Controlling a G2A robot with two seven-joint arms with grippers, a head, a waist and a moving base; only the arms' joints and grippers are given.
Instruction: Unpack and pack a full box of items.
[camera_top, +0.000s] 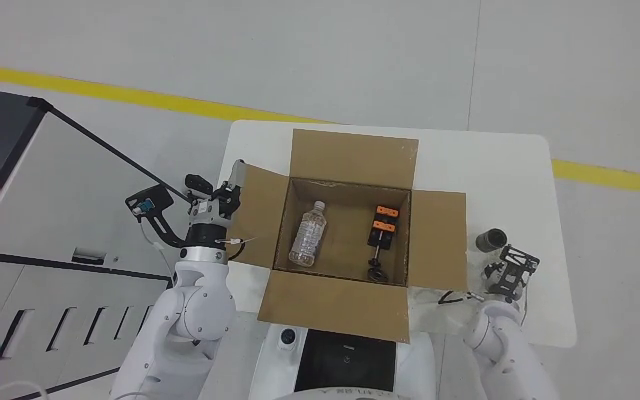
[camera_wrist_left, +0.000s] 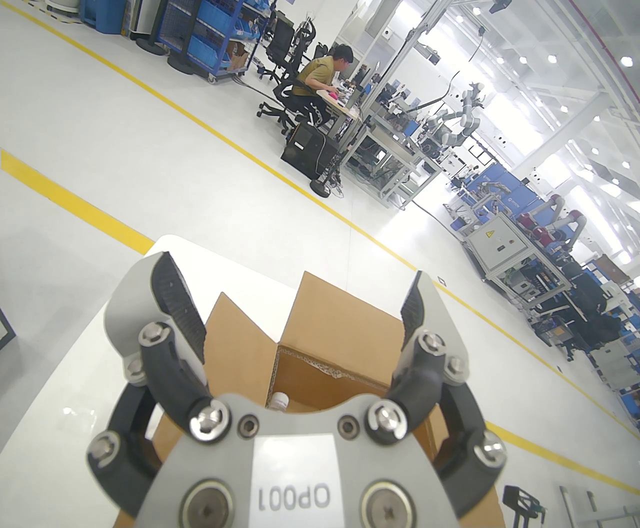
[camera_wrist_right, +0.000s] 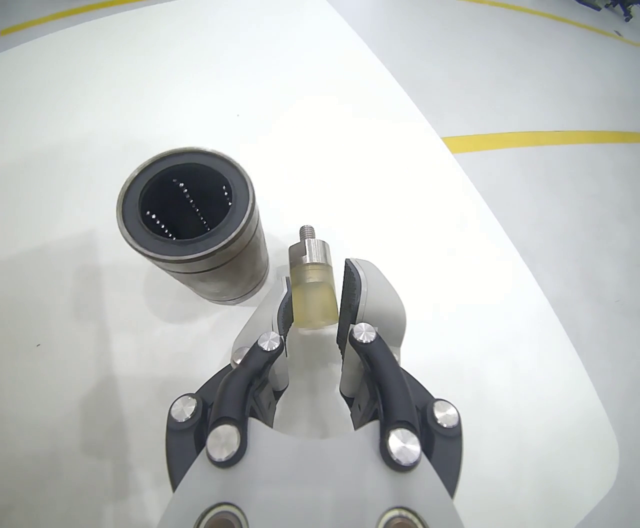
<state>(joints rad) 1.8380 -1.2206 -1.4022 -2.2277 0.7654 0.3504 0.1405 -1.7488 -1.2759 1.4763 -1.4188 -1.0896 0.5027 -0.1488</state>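
An open cardboard box (camera_top: 352, 157) stands mid-table with its flaps spread. Inside lie a clear plastic bottle (camera_top: 309, 234) and an orange-and-black tool (camera_top: 384, 232). My left gripper (camera_top: 228, 188) hangs open by the box's left flap with nothing between its fingers. Its wrist view looks over the box (camera_wrist_left: 330, 320) and catches the bottle's white cap (camera_wrist_left: 278, 400). On the table right of the box, my right gripper (camera_wrist_right: 315, 287) is shut on a small yellowish bumper with a threaded metal stud (camera_wrist_right: 311, 280). Beside it stands a steel cylindrical bearing (camera_wrist_right: 200, 235), also in the top view (camera_top: 490, 240).
The white table (camera_top: 500, 170) has rounded corners, and its right edge (camera_wrist_right: 500, 210) lies close to the right gripper. Bare tabletop runs behind the box. Yellow floor lines (camera_top: 120, 95) run beyond the table. A dark frame (camera_top: 20, 130) stands off to the left.
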